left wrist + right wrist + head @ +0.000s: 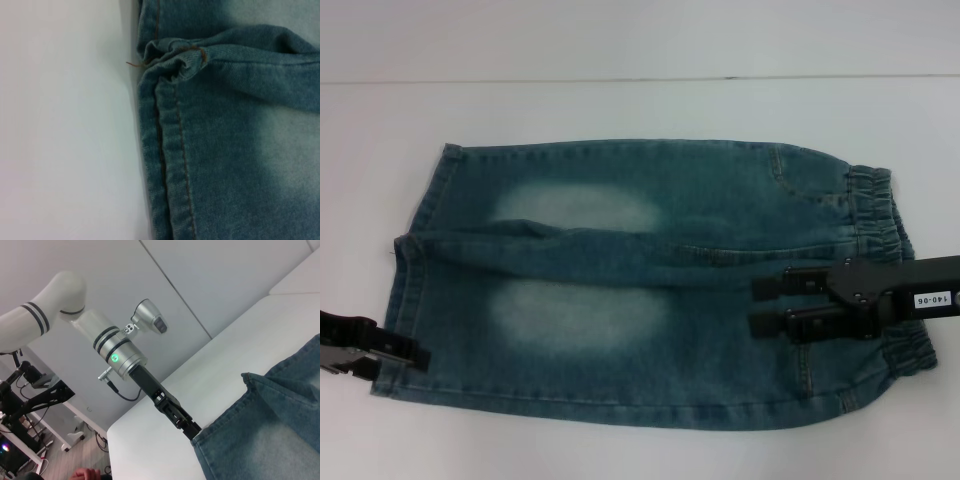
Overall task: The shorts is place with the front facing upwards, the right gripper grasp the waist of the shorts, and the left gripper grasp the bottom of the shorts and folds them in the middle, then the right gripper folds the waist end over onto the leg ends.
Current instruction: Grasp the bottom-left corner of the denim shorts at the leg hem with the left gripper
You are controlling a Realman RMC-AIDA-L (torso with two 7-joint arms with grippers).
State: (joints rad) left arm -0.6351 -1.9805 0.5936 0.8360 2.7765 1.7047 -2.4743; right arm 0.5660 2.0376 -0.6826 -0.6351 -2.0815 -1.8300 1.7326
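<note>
The blue denim shorts (650,290) lie flat on the white table, front up, with the elastic waist (880,230) to the right and the leg hems (405,270) to the left. My right gripper (754,307) hovers over the near half of the shorts just inside the waist. It is open, its two black fingers pointing toward the legs, with nothing between them. My left gripper (415,352) sits at the near leg's hem corner; in the right wrist view the left gripper (194,430) tapers shut onto that corner. The left wrist view shows the shorts' hem seam (172,150) close up.
The white table (640,110) runs on all sides of the shorts, with its far edge behind them. Beyond the table's left end the right wrist view shows a dark equipment stand (30,395) on the floor.
</note>
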